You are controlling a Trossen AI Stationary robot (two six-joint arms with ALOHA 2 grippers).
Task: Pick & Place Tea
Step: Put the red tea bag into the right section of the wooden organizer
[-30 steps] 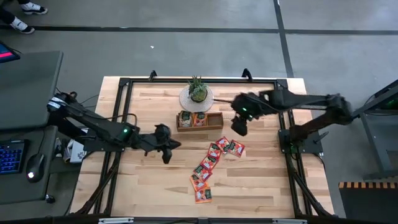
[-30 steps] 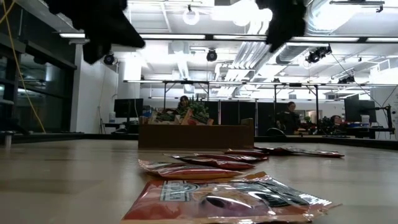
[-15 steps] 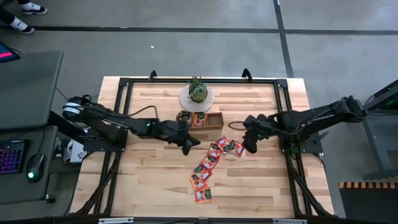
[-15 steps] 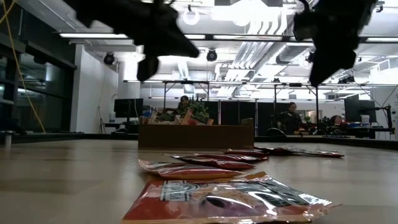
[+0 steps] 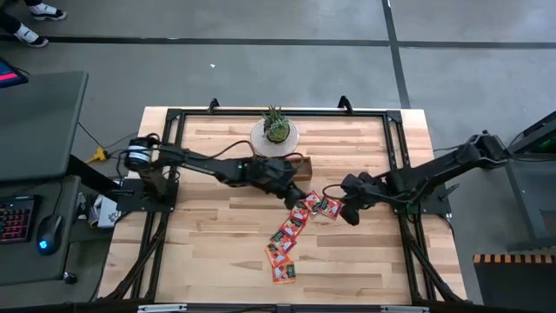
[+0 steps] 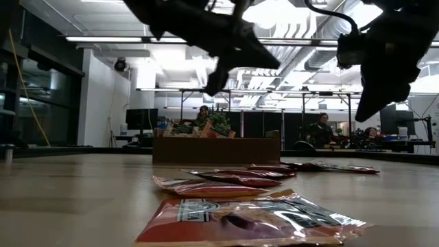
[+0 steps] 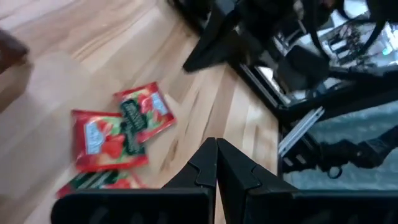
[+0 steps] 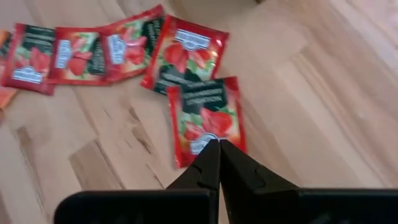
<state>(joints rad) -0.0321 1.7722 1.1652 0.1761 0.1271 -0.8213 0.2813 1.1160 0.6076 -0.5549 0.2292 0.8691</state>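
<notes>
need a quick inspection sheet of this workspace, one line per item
surface: pale wooden table inside a black frame, bare wood over most of it
job's things: red tea sachets in a loose diagonal trail across the middle; more stand in the wooden tray
clutter: small potted plant on a round base behind the tray
grippers: left gripper shut, empty, above the upper end of the trail; right gripper shut, empty, above the table just right of the sachets
cables: thin cable looped at the right arm's wrist
surroundings: keyboard and mouse on a desk at the left; a person's shoes on the floor; people seated far behind in the low view
</notes>
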